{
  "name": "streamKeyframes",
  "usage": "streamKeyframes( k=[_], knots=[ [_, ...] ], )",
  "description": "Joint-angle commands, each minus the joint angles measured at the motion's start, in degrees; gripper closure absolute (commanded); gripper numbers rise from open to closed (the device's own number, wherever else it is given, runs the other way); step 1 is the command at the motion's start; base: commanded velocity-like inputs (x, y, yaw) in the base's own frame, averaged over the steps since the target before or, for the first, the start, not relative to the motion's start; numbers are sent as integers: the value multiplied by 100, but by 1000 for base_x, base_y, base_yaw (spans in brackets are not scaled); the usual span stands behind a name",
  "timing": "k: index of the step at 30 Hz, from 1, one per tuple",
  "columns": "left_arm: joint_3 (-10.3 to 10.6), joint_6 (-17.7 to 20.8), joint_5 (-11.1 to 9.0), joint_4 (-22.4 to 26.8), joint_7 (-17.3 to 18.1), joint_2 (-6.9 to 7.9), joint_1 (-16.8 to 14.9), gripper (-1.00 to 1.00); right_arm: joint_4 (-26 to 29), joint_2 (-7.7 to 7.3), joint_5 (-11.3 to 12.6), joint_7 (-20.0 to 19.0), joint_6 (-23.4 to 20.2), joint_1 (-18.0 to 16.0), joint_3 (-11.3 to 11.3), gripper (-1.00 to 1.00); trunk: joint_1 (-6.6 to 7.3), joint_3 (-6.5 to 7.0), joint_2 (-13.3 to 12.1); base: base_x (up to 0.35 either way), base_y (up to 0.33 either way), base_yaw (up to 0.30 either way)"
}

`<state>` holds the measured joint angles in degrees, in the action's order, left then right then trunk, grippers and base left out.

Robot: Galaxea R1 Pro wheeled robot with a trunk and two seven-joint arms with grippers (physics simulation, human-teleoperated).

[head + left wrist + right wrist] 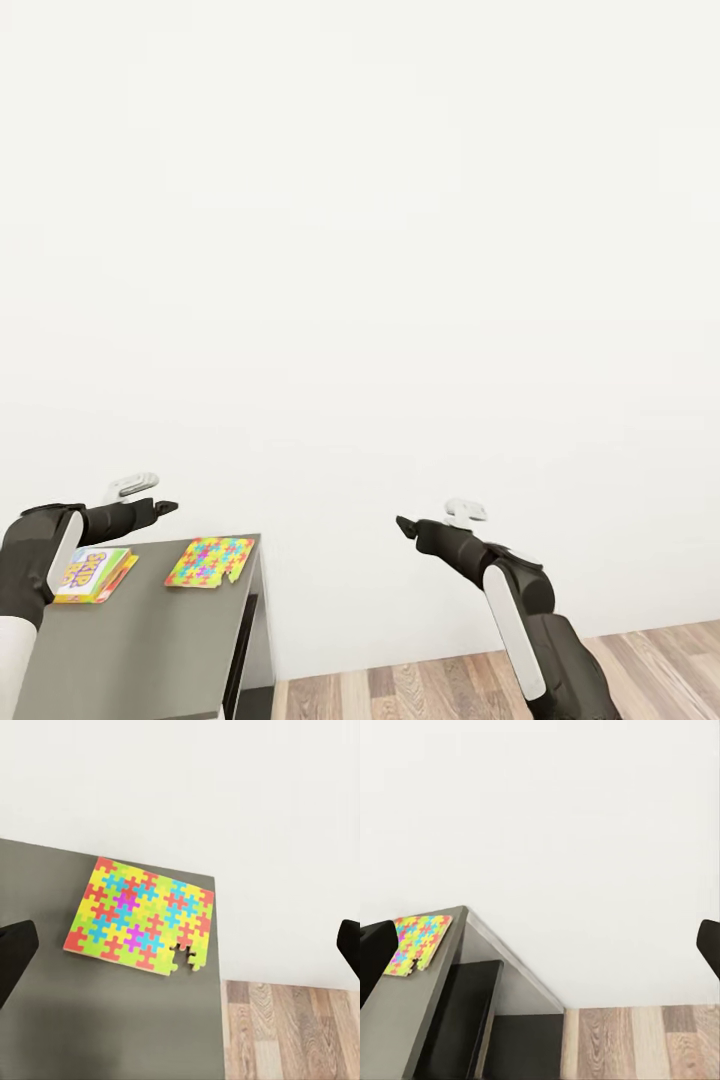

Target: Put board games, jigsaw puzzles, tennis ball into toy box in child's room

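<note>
A jigsaw puzzle (210,560) of pink, yellow, green and blue pieces lies flat near the end of the dark grey table (140,640). To its left lies a board game (92,573), the white-green SKIP-BO box. My left gripper (160,508) hovers open above the table's far edge, between the two. In the left wrist view the puzzle (139,915) sits ahead between the wide-apart fingers (15,956). My right gripper (405,524) hangs open over the floor, right of the table. The toy box, tennis ball and bed are out of view.
A plain white wall stands right behind the table. Wood-plank floor (420,685) runs to the table's right. In the right wrist view, dark shelves (465,1020) show under the table's end.
</note>
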<state>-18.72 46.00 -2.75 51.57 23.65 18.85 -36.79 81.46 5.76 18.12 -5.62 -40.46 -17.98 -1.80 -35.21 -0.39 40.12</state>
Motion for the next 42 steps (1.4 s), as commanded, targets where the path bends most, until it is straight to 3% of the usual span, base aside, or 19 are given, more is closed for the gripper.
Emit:
streamKeyframes(
  k=[1,5,8,12,19,42],
  knots=[
    [-10,42,-27,2,4,-2,-3,-100,-14,5,-16,11,-44,-24,1,-100,-2,-4,5,7,0,0],
    [-9,47,-27,2,3,-3,-3,-100,-292,15,-7,113,-463,-331,-15,-100,-2,-4,5,4,0,0],
    [-3,49,-25,2,-21,-4,-3,-100,-782,32,6,155,-1093,-695,-20,-100,-2,-4,5,1,0,0],
    [-1,48,-24,2,-161,-4,-3,-100,-1139,38,37,159,-1418,-944,-16,-100,-2,-4,5,77,46,0],
    [0,51,-18,2,-383,-4,-3,-100,-1252,46,42,103,-1570,-1033,-27,-100,-2,-11,5,70,48,0],
    [173,128,-17,-20,-437,8,-3,-100,-1259,48,42,-163,-1623,-1050,-45,-100,-2,-150,5,114,12,-38]
  ],
)
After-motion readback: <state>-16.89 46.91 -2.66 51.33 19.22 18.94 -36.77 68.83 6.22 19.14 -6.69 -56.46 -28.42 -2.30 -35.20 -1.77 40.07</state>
